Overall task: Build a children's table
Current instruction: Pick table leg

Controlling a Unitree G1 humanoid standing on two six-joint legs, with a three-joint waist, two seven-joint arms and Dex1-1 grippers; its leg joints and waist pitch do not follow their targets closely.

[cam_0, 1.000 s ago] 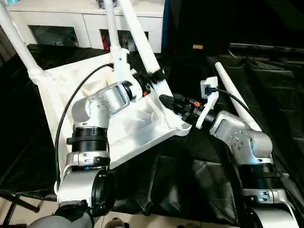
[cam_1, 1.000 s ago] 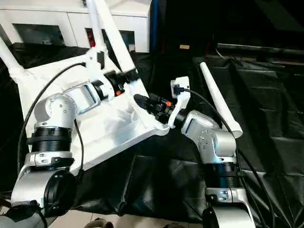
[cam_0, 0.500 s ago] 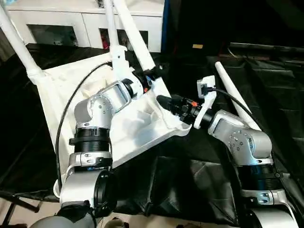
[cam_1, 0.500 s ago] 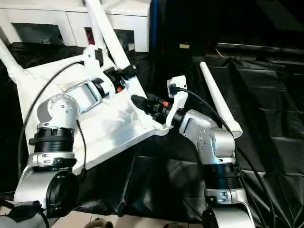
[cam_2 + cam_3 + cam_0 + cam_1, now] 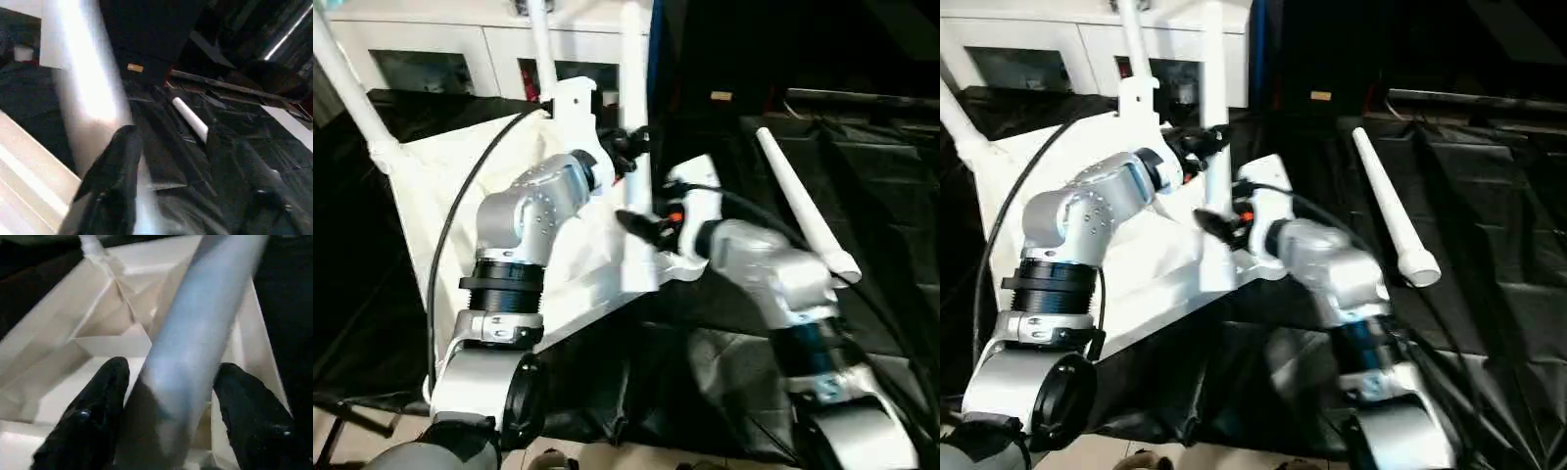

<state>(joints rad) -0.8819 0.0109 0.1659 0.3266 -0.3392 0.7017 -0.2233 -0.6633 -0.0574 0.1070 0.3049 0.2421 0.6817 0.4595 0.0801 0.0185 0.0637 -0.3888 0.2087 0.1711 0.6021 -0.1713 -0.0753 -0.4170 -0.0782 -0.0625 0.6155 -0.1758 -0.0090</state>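
White leg (image 5: 195, 333) between right tool (image 5: 171, 401) fingers

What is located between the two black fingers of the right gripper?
In the right wrist view, a white table leg runs between the right gripper's fingers, above the ribbed tabletop.
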